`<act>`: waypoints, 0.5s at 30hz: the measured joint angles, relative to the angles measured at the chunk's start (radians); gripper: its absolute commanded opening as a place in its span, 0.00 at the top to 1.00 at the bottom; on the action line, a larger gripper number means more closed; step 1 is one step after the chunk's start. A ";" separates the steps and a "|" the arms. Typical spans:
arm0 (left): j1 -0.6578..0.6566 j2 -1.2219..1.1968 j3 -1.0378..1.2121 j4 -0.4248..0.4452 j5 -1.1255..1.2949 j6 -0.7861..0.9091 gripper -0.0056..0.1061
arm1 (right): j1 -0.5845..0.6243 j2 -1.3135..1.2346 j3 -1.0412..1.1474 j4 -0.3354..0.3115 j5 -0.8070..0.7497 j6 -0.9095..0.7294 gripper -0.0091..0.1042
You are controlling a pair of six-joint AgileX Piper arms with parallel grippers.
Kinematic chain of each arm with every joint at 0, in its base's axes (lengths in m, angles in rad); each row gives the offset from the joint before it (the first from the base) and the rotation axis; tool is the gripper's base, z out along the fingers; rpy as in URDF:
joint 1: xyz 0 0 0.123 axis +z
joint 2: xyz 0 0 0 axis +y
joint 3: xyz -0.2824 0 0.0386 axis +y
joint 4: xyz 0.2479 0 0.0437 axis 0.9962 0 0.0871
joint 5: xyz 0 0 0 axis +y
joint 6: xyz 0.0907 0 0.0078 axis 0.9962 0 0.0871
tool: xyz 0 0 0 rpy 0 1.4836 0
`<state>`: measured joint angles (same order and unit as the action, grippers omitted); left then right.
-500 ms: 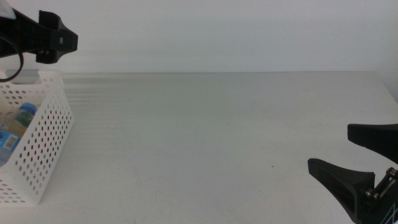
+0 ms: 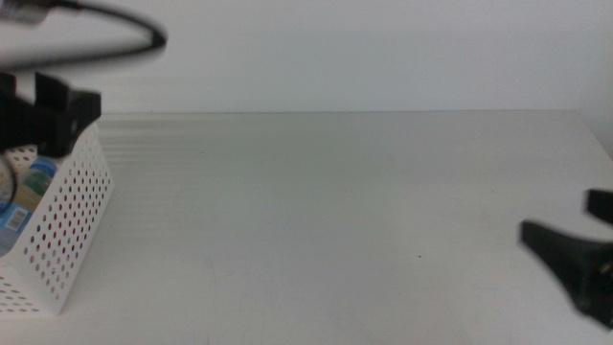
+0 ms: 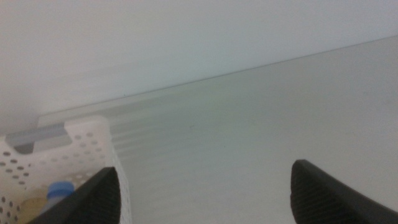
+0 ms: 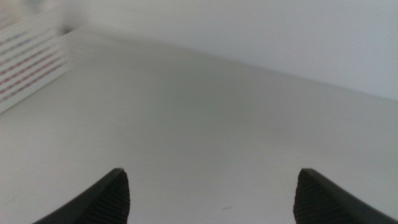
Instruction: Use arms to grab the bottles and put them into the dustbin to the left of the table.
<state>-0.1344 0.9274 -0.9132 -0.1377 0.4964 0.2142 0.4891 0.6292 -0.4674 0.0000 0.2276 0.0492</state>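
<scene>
Now we saw left gripper (image 2: pixel 53 120) dropped lower over dustbin (image 2: pixel 67 220) at table's (image 2: pixel 335 192) left edge, jaws spread, empty. Water bottle (image 2: pixel 34 182) lay inside. Right gripper (image 2: pixel 584 254) pulled back toward right edge, jaws wide, empty. Table bare of bottles; task likely near done.

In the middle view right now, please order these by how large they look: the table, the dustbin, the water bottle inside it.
1. table
2. dustbin
3. water bottle, only partly visible over the rim.

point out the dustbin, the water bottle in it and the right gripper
dustbin (image 2: pixel 67 225): middle view, on its perforated side wall.
water bottle (image 2: pixel 40 173): middle view, on its blue cap, inside the dustbin.
right gripper (image 4: pixel 211 194): right wrist view, midway between its open jaws, over the table.
</scene>
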 measured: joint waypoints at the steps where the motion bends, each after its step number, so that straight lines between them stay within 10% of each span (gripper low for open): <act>1: 0.000 -0.027 0.034 0.000 -0.019 0.000 0.14 | -0.038 -0.009 0.000 0.000 0.000 0.000 0.27; 15: 0.000 -0.499 0.514 0.013 -0.062 0.000 0.14 | -0.316 -0.285 0.051 -0.019 -0.003 0.000 0.27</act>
<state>-0.1344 0.4280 -0.3992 -0.1248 0.4341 0.2145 0.1728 0.3443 -0.4162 -0.0189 0.2242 0.0492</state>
